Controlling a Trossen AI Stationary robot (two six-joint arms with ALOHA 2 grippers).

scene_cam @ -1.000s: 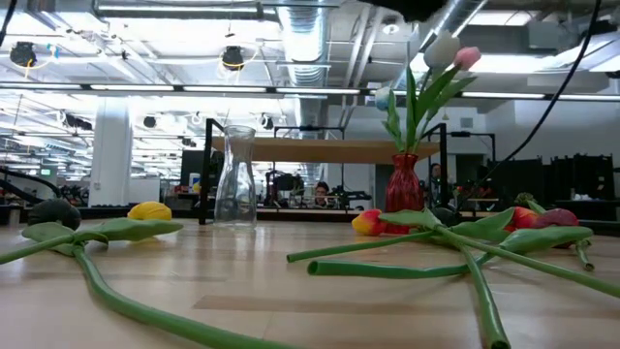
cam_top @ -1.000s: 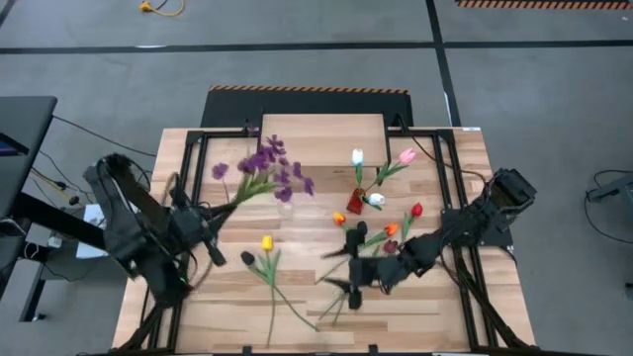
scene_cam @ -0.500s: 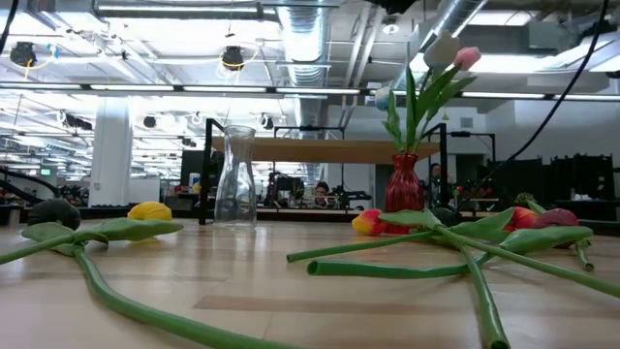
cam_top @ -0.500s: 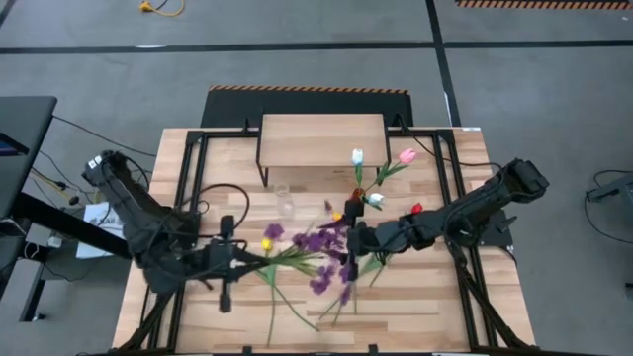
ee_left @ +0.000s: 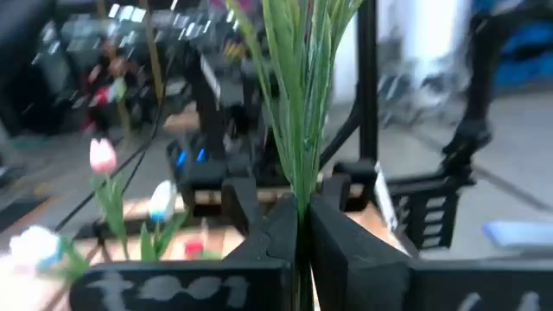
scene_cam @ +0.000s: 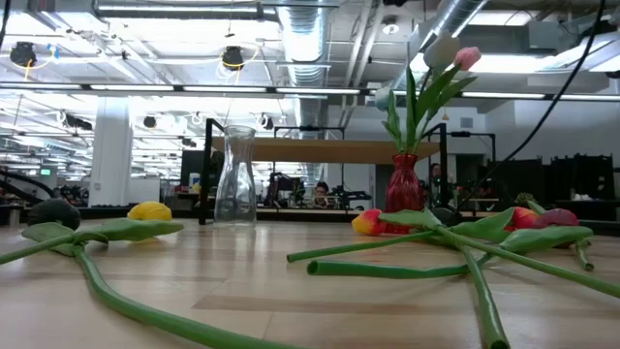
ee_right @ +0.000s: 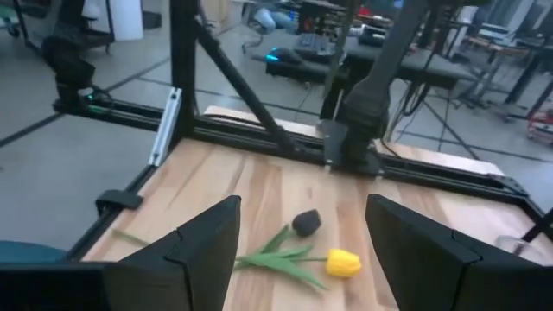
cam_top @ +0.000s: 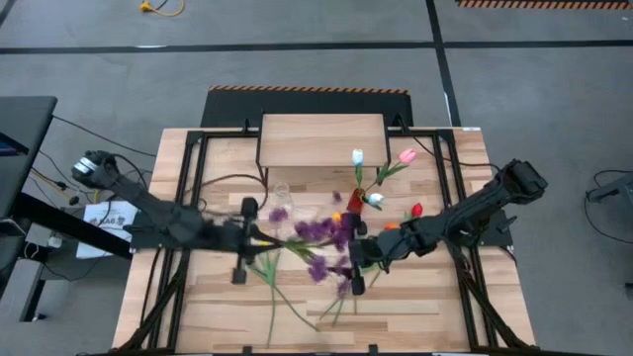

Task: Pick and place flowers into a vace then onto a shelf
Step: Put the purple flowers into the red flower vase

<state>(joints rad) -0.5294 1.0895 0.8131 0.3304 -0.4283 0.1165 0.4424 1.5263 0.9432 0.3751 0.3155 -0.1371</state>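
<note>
My left gripper (cam_top: pixel 263 237) is over the table's middle left, shut on the purple blossom sprig (cam_top: pixel 315 235). The sprig stretches rightward, and its blossoms end beside my right gripper (cam_top: pixel 349 257). That gripper stands open with nothing between its fingers (ee_right: pixel 298 250). The red vase (cam_top: pixel 354 203) holds a white tulip (cam_top: pixel 358 156) and a pink tulip (cam_top: pixel 406 155) upright in front of the shelf (cam_top: pixel 321 138). An empty clear glass vase (cam_top: pixel 284 194) stands to its left. A yellow tulip (ee_right: pixel 343 262) and a dark maroon tulip (ee_right: pixel 305 222) lie on the table. My left gripper pinches the sprig's bundle of green stems (ee_left: pixel 299 186) between its two fingers, near the stems' lower end. The fingers lie level, point toward the table's right and run along the stems. The sprig is lifted clear of the table, blossoms leading.
Orange (scene_cam: pixel 368 223) and red (scene_cam: pixel 528 217) tulips lie at the middle right, their long green stems (scene_cam: pixel 465 254) spread across the near part of the table. Black frame rails (cam_top: pixel 198 168) run along the table's sides and behind the shelf.
My left gripper has swung from the left side toward the table's middle and turned until it points right. The sprig has come with it, from above the clear vase near the shelf down to the middle, with its blossoms by my right gripper. My right gripper has shifted slightly toward the far edge.
</note>
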